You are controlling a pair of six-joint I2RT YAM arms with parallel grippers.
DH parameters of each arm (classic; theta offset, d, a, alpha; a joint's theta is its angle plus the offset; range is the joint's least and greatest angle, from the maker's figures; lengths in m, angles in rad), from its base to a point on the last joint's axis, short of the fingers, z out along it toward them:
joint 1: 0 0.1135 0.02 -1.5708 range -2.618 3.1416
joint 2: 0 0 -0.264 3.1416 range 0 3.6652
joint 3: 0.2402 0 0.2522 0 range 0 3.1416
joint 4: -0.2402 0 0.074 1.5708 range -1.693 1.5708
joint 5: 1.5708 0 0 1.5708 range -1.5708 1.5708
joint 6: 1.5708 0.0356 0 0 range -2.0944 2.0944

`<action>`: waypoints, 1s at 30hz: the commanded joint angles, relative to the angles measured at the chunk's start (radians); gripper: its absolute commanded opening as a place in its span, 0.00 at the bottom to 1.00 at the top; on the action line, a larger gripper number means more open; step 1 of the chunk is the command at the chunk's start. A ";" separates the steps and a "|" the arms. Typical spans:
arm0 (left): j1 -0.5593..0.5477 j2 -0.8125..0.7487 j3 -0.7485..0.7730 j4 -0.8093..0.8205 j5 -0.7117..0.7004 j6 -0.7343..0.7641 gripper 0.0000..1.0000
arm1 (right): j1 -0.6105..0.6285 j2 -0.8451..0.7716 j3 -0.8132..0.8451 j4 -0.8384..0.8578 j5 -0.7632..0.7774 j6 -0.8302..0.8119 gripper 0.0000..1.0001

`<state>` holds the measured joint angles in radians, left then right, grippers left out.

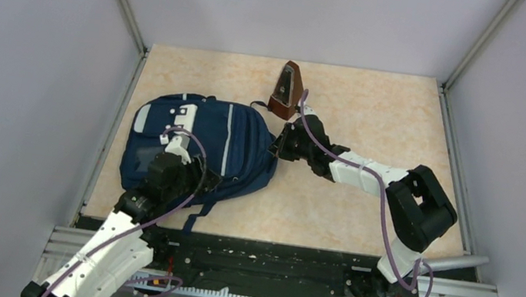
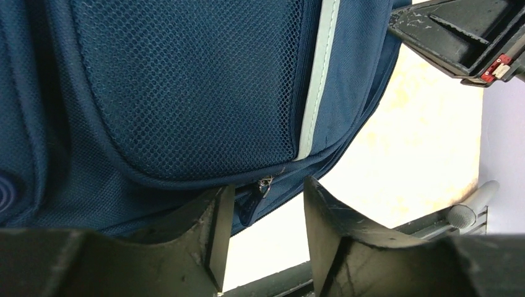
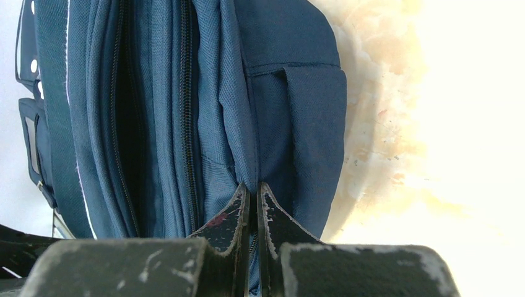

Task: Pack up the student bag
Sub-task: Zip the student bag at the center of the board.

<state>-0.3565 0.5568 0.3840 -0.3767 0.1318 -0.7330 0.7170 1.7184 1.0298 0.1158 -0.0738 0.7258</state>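
While the right gripper (image 3: pixel 254 193) pinches the student bag (image 3: pixel 210 93), the left gripper (image 2: pixel 267 185) gapes around its edge zipper pull (image 2: pixel 264 183).

Legible text check: none found in any view.
student bag (image 1: pixel 245 146) — the pale patch (image 1: pixel 141 120) on its top face shows no print that can be made out from overhead; the face of the brown metronome (image 1: pixel 285 89) is too small to read; the red-and-white tag (image 2: pixel 501 67) on the arm in the left wrist view shows no characters.
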 commanded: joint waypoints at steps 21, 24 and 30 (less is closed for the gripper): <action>-0.128 0.078 -0.030 0.089 -0.156 -0.003 0.33 | -0.014 0.005 0.047 0.074 -0.007 0.007 0.00; -0.159 0.102 -0.025 0.084 -0.201 -0.009 0.32 | -0.013 0.004 0.047 0.074 -0.009 0.009 0.00; -0.220 0.146 -0.002 0.075 -0.280 -0.019 0.22 | -0.013 0.000 0.040 0.076 -0.008 0.009 0.00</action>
<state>-0.5404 0.6731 0.3519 -0.3080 -0.0902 -0.7376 0.7170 1.7294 1.0302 0.1261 -0.0818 0.7284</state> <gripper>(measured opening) 0.266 0.013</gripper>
